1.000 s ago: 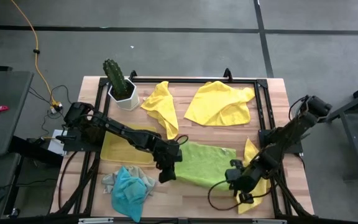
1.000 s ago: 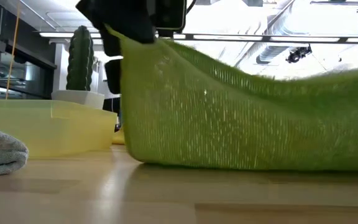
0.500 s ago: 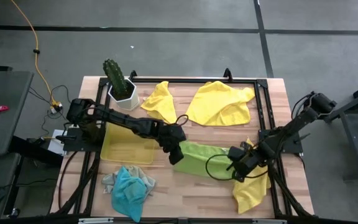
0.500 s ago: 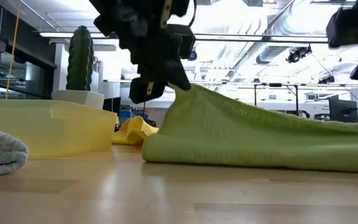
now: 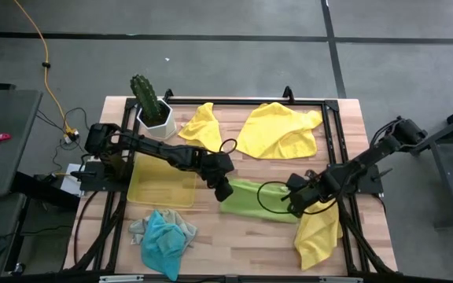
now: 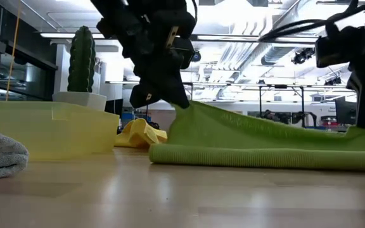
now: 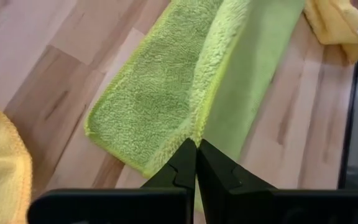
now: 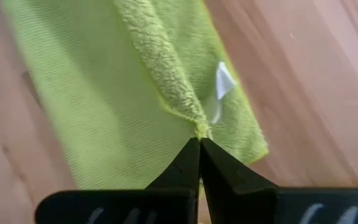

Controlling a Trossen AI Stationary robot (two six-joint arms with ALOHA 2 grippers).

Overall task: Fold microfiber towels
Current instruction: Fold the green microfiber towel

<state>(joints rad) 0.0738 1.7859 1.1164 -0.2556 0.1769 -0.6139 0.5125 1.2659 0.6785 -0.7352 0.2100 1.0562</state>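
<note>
A lime green towel (image 5: 256,200) lies folded over on the table's middle; it also shows in the low view (image 6: 265,149). Its fold rests on the wood on the near side, and its upper layer rises to the grippers. My left gripper (image 5: 223,189) is shut on the towel's left end. My right gripper (image 5: 296,203) is shut on its right end. Two yellow towels (image 5: 203,127) (image 5: 278,130) lie at the back, and a third (image 5: 318,233) lies at the near right. A turquoise towel (image 5: 163,240) lies on a grey one (image 5: 137,229) at the near left. My left gripper pinches the upper layer's corner (image 7: 195,133) between its two fingers, only at the edge. The corner is held a little above the lower layer, and the cloth slopes down from it to the fold on the table. My right gripper pinches the upper layer's other corner (image 8: 197,129) between its two fingers, beside a white tag (image 8: 221,81). The corner is held just above the lower layer, and the rest of the towel lies on the table.
A translucent yellow tray (image 5: 162,189) stands at the left, next to my left arm. A potted cactus (image 5: 149,102) stands at the far left corner. A black frame (image 5: 333,141) rims the work area. Bare wood shows at the near middle.
Both grippers have gone toward the table's far edge and down, carrying the green towel's near edge over its far part. The towel, first drawn up tall, is now folded over in two layers, about half as deep, with the fold on the near side.
</note>
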